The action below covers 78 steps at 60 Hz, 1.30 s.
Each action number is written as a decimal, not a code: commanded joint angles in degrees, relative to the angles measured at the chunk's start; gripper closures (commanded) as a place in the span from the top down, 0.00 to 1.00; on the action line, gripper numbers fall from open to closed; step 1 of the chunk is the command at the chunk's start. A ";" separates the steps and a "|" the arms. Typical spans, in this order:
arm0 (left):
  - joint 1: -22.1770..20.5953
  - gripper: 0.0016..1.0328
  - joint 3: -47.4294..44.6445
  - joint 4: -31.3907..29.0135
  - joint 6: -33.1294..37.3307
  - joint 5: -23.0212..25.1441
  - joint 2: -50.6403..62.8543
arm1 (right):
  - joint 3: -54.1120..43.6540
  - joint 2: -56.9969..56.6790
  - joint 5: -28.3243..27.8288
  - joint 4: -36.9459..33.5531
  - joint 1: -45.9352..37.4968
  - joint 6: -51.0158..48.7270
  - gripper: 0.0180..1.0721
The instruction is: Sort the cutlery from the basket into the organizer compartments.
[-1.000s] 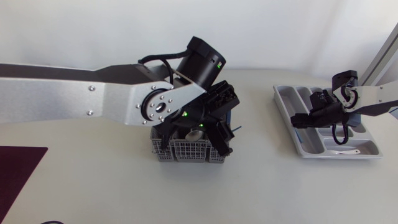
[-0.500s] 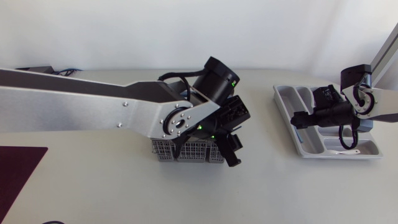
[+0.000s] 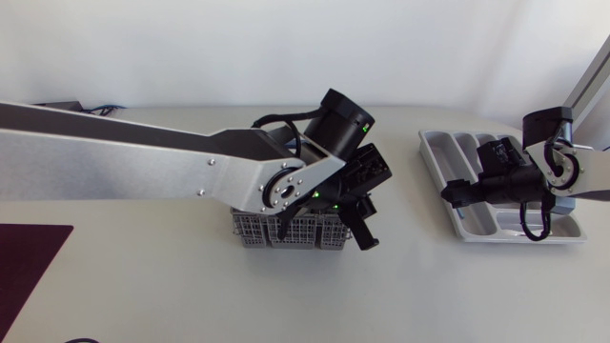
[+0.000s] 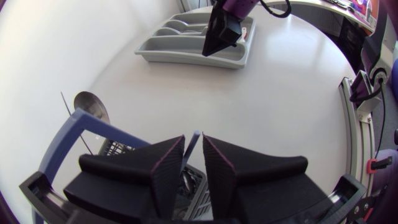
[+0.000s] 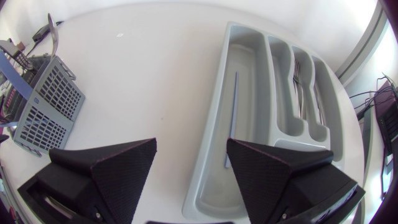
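Observation:
The grey mesh basket (image 3: 286,232) stands mid-table under my left arm. In the left wrist view my left gripper (image 4: 193,163) is still partly open around a thin blue cutlery handle (image 4: 194,142) that rises from the basket; a metal spoon (image 4: 91,106) pokes out beside the basket's blue handle (image 4: 62,140). In the head view that gripper (image 3: 365,229) is at the basket's right end. The grey organizer (image 3: 434,143) lies at the right. My right gripper (image 3: 456,191) hangs open over its left side, empty (image 5: 189,162). A blue-handled piece (image 5: 234,106) lies in the long compartment and forks (image 5: 303,93) in a narrower one.
Bare table lies between the basket (image 5: 46,106) and the organizer (image 5: 249,180). A dark red mat (image 3: 29,257) covers the near left corner. In the left wrist view the organizer (image 4: 180,46) is far ahead with my right gripper (image 4: 221,31) above it.
My left arm swung right over the basket and its fingers narrowed around the blue handle. My right gripper opened wider and shifted slightly left over the organizer.

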 commanded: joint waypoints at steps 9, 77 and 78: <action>0.29 0.03 1.10 0.03 0.49 0.12 1.51 | -2.58 -2.65 -0.67 1.05 0.73 -1.13 0.78; 12.59 0.03 9.45 -15.53 -27.46 22.36 -18.18 | -2.67 -37.54 -4.98 -15.74 31.49 1.51 0.77; 12.86 0.03 9.72 -15.96 -28.34 23.24 -18.09 | -2.49 -37.63 -5.51 -15.91 32.02 1.77 0.77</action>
